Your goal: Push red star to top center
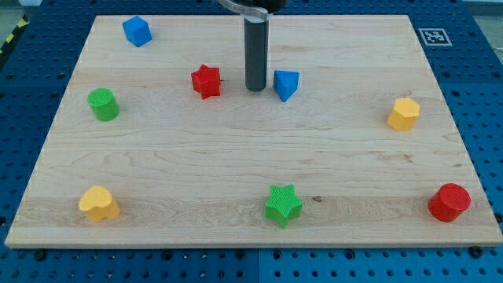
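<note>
The red star (207, 81) lies on the wooden board (251, 157), left of centre in the upper half. My tip (255, 88) stands just right of the red star, with a gap between them. A blue triangular block (286, 84) sits close to the tip's right side. The rod comes down from the view's top centre.
A blue cube (137, 31) is at the top left. A green cylinder (103, 104) is at the left. A yellow heart (98, 204) is at the bottom left. A green star (283, 205) is at the bottom centre. A yellow hexagon (403, 114) is at the right. A red cylinder (449, 202) is at the bottom right.
</note>
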You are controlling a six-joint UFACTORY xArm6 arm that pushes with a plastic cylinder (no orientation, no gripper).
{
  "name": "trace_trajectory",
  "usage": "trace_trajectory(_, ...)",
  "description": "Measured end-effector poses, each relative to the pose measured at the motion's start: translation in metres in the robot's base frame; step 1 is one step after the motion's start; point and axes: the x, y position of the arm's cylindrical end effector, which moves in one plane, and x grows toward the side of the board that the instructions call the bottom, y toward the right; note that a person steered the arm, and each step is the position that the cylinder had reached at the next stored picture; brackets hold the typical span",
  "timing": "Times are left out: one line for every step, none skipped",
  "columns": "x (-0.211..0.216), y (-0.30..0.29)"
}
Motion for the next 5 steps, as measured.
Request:
trace_trajectory(0.024,0.014)
trace_trajectory(0.050,-0.009)
trace_trajectory(0.054,-0.057)
trace_trajectory(0.031,-0.093)
trace_trajectory(0.002,-0.083)
